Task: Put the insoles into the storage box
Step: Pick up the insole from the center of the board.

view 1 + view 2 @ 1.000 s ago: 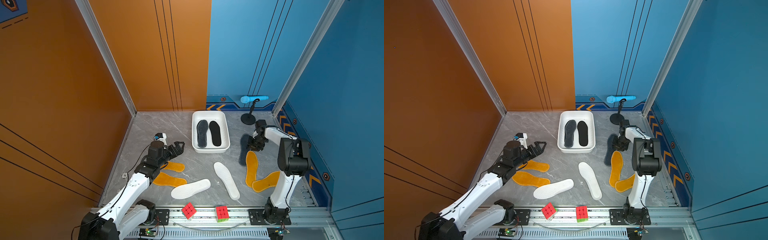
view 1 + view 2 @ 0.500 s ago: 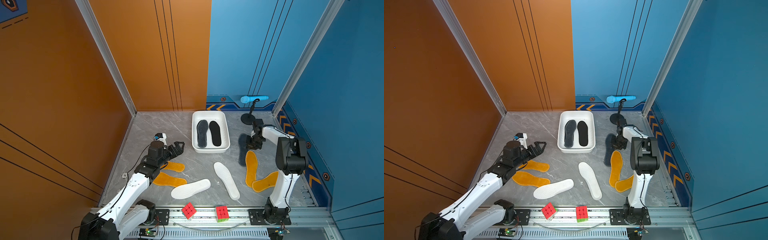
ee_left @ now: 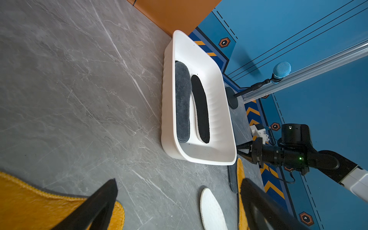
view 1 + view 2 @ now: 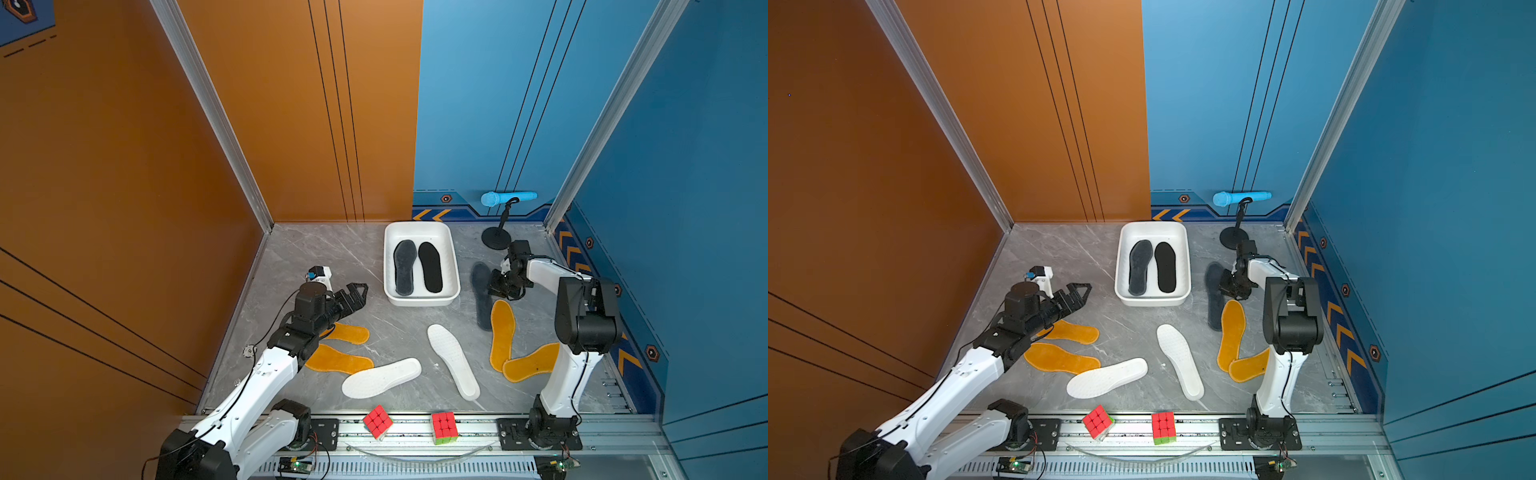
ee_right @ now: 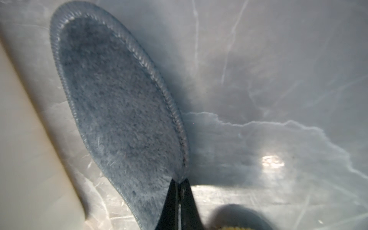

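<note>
A fuzzy dark grey insole [image 4: 481, 311] with a stitched rim lies just right of the storage box [image 4: 422, 300], its edge pinched in the closed right jaws. The left jaws stand wide open. The surface [image 4: 316, 253] is grey, marble-veined, with an orange wall [image 4: 291, 104] and a blue wall [image 4: 478, 104] behind the box.

Bare floor [image 4: 324, 245] left of storage box [image 4: 418, 225]; microphone stand [image 4: 496, 239] beside far-right corner.
</note>
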Motion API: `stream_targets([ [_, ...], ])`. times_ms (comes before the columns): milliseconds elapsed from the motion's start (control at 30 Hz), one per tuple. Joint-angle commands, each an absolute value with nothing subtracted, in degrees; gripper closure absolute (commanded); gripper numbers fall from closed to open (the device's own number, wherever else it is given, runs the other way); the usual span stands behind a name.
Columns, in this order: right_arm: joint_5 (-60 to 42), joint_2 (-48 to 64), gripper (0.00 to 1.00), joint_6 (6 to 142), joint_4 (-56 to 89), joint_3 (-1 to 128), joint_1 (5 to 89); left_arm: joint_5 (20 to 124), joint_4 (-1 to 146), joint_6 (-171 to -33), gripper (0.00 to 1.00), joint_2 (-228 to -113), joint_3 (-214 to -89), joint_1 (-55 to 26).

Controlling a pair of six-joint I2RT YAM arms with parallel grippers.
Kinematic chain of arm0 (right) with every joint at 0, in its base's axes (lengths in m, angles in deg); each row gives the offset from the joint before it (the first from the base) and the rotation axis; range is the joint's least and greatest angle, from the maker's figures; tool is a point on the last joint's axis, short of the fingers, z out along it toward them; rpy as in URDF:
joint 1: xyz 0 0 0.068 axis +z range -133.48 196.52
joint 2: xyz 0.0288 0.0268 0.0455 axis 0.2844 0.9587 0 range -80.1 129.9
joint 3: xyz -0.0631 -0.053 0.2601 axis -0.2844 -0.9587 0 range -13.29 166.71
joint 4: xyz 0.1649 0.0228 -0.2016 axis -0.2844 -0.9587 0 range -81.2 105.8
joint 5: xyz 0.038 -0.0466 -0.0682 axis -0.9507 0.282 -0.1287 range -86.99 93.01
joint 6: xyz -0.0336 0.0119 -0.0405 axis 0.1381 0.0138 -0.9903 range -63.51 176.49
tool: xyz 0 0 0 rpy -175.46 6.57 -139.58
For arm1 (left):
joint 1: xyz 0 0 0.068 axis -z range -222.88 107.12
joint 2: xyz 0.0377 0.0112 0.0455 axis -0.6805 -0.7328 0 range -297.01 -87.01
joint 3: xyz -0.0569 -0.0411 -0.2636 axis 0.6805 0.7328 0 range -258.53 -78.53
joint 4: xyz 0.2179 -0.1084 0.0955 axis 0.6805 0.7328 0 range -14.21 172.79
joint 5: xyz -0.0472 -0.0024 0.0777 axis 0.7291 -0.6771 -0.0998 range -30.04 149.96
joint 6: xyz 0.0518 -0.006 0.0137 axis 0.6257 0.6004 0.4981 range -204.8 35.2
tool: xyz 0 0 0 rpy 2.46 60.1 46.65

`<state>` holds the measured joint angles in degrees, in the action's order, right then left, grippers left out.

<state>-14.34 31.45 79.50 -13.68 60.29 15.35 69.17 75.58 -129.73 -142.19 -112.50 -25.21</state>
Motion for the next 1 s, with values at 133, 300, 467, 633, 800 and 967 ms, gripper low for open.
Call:
stream_targets([
  [133,-18.5,19.9,1.0,80.2,-1.1,54.6,14.9,68.6,76.3,-130.0,0.02,-141.7,-112.1,-25.7],
  [300,-17.6,12.1,1.0,79.4,5.1,50.7,14.8,68.7,75.9,-130.1,0.02,-141.7,-111.9,-25.7],
  [467,-16.9,6.0,1.0,79.3,10.2,48.2,14.7,68.9,75.6,-130.2,0.02,-142.0,-111.8,-25.7],
  [633,-17.5,3.6,1.0,79.9,9.4,50.0,16.4,68.9,75.5,-130.2,0.02,-141.9,-111.8,-25.6],
  [800,-10.2,6.6,1.0,77.8,-2.8,59.8,25.1,68.7,75.2,-130.3,0.02,-141.9,-111.5,-25.6],
  [967,-4.6,14.8,1.0,79.3,-10.8,71.1,32.7,68.9,75.0,-130.4,0.02,-141.9,-111.2,-25.6],
])
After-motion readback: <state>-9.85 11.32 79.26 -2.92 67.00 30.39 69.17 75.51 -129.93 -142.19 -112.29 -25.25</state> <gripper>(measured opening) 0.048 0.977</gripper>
